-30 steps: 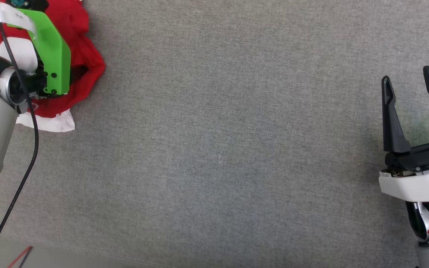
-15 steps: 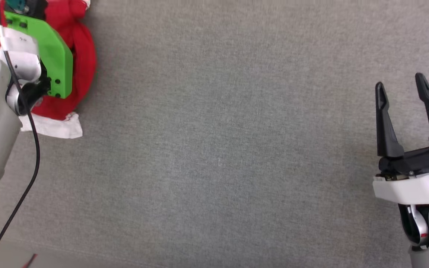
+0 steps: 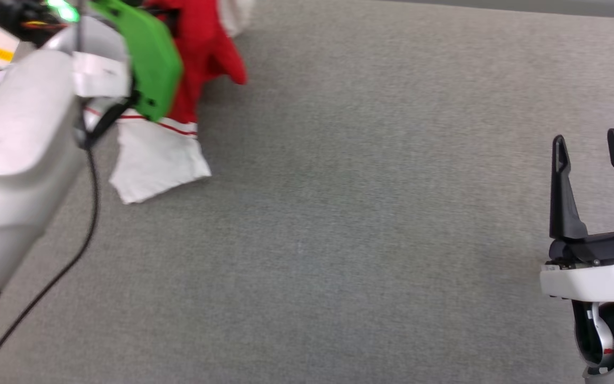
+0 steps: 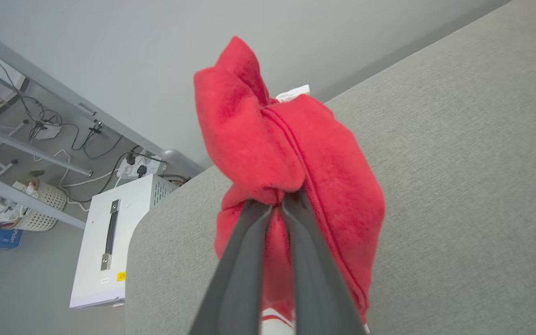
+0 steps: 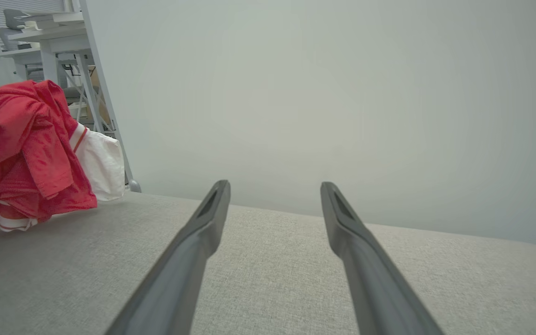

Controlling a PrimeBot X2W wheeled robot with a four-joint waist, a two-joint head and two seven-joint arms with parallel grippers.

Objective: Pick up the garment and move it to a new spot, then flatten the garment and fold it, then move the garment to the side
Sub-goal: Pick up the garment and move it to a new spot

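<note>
left jaws pinch garment [image 4: 296,153]; right jaws spread, empty; head view shows white sleeve [image 3: 158,160].

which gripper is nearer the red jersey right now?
Left. The left gripper has its jaws shut on the garment, bunched red cloth between them. The right gripper, jaws open, sits far across the grey surface, well apart from it.

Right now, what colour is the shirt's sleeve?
White, with thin red stripes along one edge; the head view shows the shirt's sleeve best.
</note>
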